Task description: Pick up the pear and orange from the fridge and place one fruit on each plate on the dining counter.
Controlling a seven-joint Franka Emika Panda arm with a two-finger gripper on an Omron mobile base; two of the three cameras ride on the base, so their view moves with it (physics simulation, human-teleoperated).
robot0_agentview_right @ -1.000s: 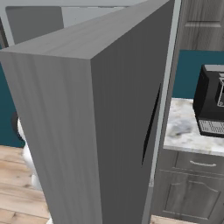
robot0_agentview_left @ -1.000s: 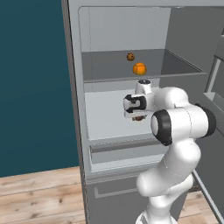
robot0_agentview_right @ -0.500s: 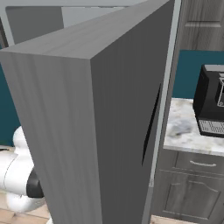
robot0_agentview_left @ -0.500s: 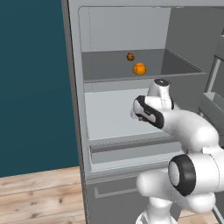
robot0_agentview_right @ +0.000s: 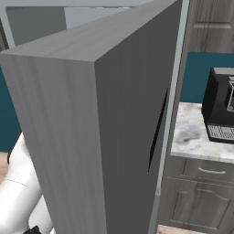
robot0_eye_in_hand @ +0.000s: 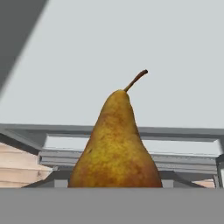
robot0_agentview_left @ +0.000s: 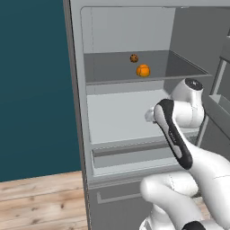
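Since a second ago we are swinging the arm down and right in the left base view; wrist is now sitting in front of the fridge middle shelf. We are seeing the pear close up in the hand view, stem up, against the pale fridge shelf. End effector is reading as clenched; fingertips are hidden, so we cannot confirm it is grasping the pear. Orange is sitting on the upper shelf, small dark speckled ball just behind it.
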